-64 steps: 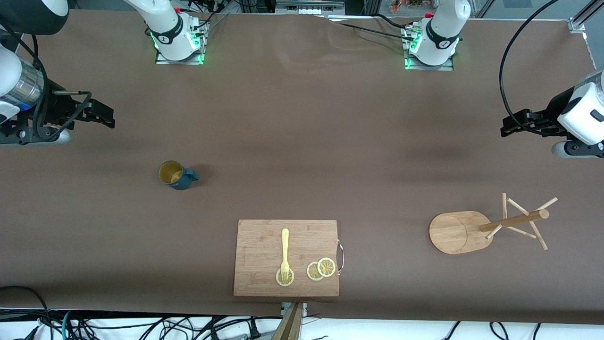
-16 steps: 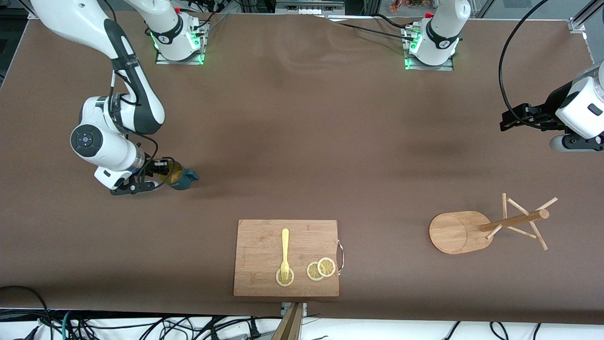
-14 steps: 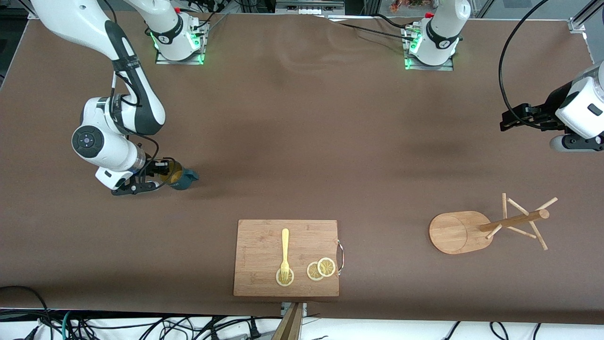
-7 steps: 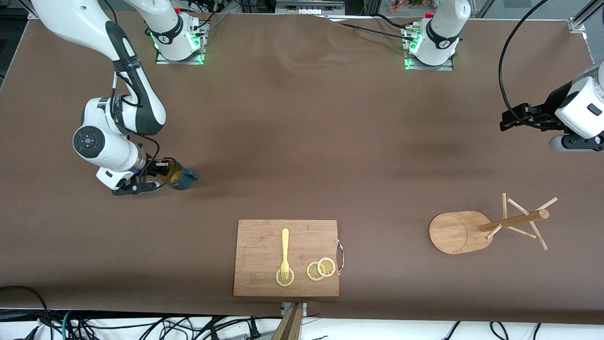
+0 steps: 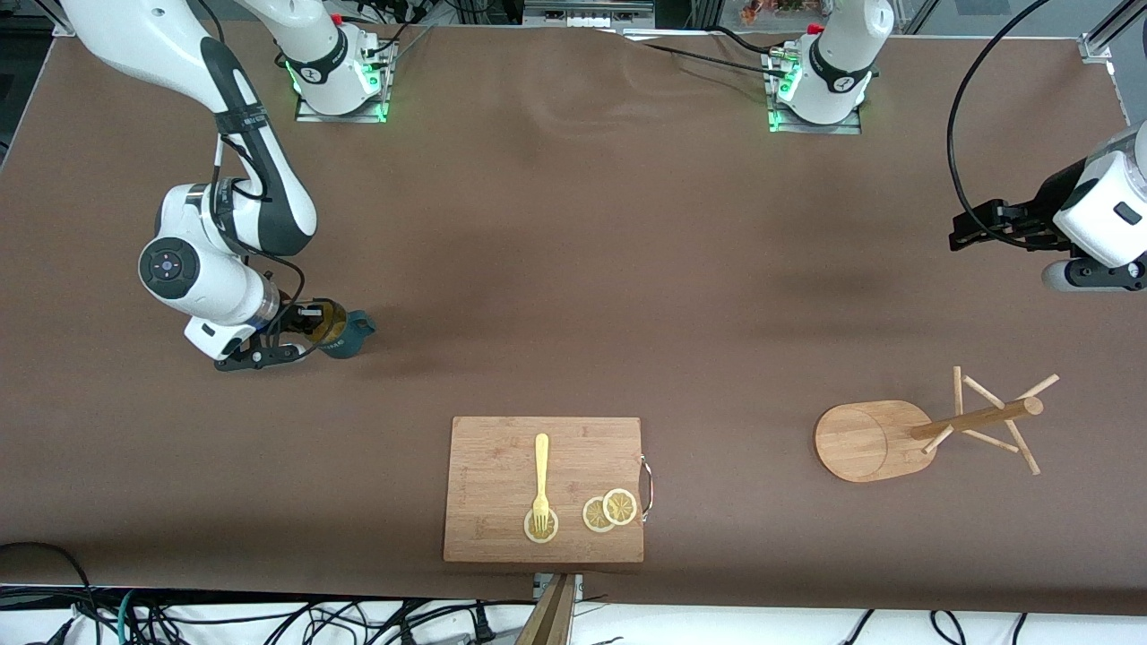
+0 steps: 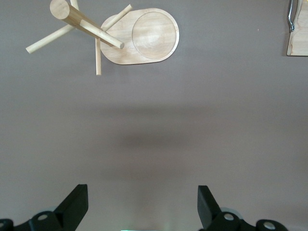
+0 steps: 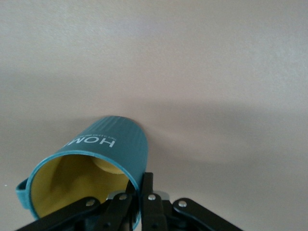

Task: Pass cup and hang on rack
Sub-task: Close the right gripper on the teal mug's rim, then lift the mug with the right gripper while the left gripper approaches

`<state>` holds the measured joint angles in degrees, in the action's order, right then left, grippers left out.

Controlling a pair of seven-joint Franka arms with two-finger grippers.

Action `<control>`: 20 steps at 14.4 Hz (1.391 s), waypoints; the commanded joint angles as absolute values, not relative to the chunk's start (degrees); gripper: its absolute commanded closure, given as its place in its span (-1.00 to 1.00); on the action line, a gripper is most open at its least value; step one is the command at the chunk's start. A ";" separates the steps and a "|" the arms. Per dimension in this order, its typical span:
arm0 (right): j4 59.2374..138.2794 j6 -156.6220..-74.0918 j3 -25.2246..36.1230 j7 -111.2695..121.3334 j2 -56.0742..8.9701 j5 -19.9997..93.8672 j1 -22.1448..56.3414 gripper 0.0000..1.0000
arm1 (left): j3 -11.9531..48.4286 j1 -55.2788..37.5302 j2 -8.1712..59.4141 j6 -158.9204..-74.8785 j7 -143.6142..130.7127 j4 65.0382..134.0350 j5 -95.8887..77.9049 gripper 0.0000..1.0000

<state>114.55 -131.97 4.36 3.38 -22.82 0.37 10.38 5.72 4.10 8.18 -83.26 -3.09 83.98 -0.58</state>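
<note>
The teal-blue cup (image 5: 345,333) with its mustard-yellow inside is near the right arm's end of the table, tipped a little. My right gripper (image 5: 306,324) is shut on its rim, one finger inside and one outside. In the right wrist view the cup (image 7: 103,156) hangs tilted from my right gripper (image 7: 139,190), slightly above the table. The wooden rack (image 5: 896,434) stands near the left arm's end; it also shows in the left wrist view (image 6: 139,36). My left gripper (image 5: 963,235) is open and waits in the air over the table's end, its fingers (image 6: 74,204) wide apart and empty.
A wooden cutting board (image 5: 484,488) lies at the table's near edge with a yellow fork (image 5: 541,479) and lemon slices (image 5: 609,511) on it. The board's metal handle (image 5: 647,488) faces the rack; its corner shows in the left wrist view (image 6: 297,29).
My right arm came down to the cup and shut on its rim. In the last half second the cup tipped and rose slightly. The left arm barely moved.
</note>
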 commanded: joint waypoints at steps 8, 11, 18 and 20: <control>98.63 -115.32 -1.76 -19.74 -23.90 1.84 20.63 1.00 | 5.71 4.74 8.52 -83.23 9.57 84.37 -0.88 -1.00; 89.77 -110.50 -1.76 -25.57 -28.02 8.58 27.05 1.00 | 5.71 5.01 9.14 -83.50 15.53 84.37 -1.66 -1.00; 72.97 -109.42 -1.58 -43.31 -41.03 12.13 41.11 1.00 | 5.63 6.15 10.02 -83.50 26.19 84.81 -3.96 -1.00; 70.76 -110.99 -1.32 -44.20 -43.58 11.95 44.46 1.00 | 5.63 5.80 10.19 -83.32 30.82 85.16 -4.13 -1.00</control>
